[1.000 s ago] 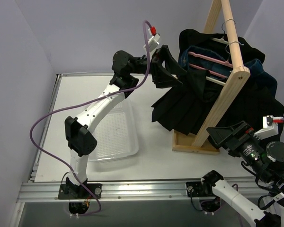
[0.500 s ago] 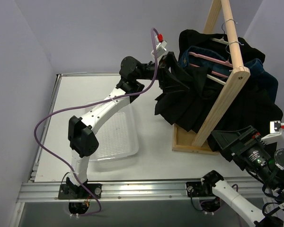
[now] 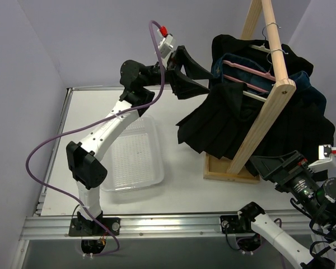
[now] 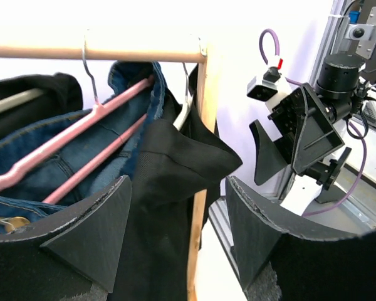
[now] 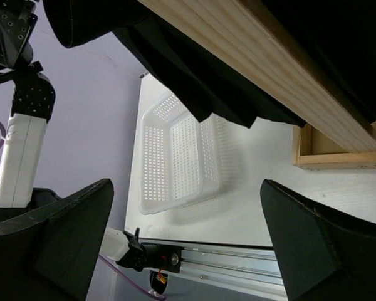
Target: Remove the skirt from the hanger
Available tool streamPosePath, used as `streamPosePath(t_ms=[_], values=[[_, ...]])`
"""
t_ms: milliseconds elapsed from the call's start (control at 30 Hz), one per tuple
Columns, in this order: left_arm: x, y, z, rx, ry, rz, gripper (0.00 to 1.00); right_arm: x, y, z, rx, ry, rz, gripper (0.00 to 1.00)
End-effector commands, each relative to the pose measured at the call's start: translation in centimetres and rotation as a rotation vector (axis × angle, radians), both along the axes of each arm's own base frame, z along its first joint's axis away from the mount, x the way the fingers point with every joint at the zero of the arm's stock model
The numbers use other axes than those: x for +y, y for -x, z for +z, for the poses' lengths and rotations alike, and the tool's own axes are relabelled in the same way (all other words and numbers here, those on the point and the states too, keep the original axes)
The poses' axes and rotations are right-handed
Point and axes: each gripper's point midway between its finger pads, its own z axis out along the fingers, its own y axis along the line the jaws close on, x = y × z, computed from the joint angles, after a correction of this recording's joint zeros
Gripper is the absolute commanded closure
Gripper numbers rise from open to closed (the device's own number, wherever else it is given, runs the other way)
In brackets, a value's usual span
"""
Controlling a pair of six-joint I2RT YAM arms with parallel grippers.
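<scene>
White surface (image 3: 179, 179), wooden rack (image 3: 279, 96): skirt (image 3: 229, 123) hung on its hanger (image 3: 252, 95) beside denim (image 4: 62, 147).
Left end effector (image 3: 199, 83) gaped wide and empty near the skirt; a hard tug could drag the hanger off too.

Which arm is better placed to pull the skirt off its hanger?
Left, probably: the left gripper is open beside the skirt at hanger height; the right gripper sits lower, in front of the rack's post.

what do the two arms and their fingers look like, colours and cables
Both arms have white links and bulky black joints. A purple cable runs along the left arm to a white wrist camera block with a red plug; the right arm carries the same. The fingers are matte black, broad triangular wedges with rough edges.
</scene>
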Motion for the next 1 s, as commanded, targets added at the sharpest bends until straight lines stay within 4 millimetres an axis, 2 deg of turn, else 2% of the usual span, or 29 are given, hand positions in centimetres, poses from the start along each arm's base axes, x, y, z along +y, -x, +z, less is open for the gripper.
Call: streamPosePath(t_ms=[0, 333, 433, 700, 967], values=[[0.6, 0.6, 2.6, -0.063, 0.066, 0.001, 0.30, 0.2, -0.2, 0.6, -0.012, -0.015, -0.002, 0.01], [-2.3, 0.2, 0.7, -0.014, 0.050, -0.060, 0.30, -0.6, 0.4, 2.1, -0.038, -0.031, -0.024, 0.01], [-3.5, -0.1, -0.6, 0.000, 0.026, -0.069, 0.30, -0.6, 0.6, 2.5, -0.043, -0.032, -0.022, 0.01], [-5.1, 0.5, -1.9, 0.004, -0.013, -0.083, 0.31, -0.7, 0.7, 2.8, -0.050, -0.032, -0.024, 0.01], [-6.1, 1.7, -2.4, 0.004, -0.068, -0.083, 0.41, -0.6, 0.5, 3.0, -0.057, -0.030, -0.020, 0.01]])
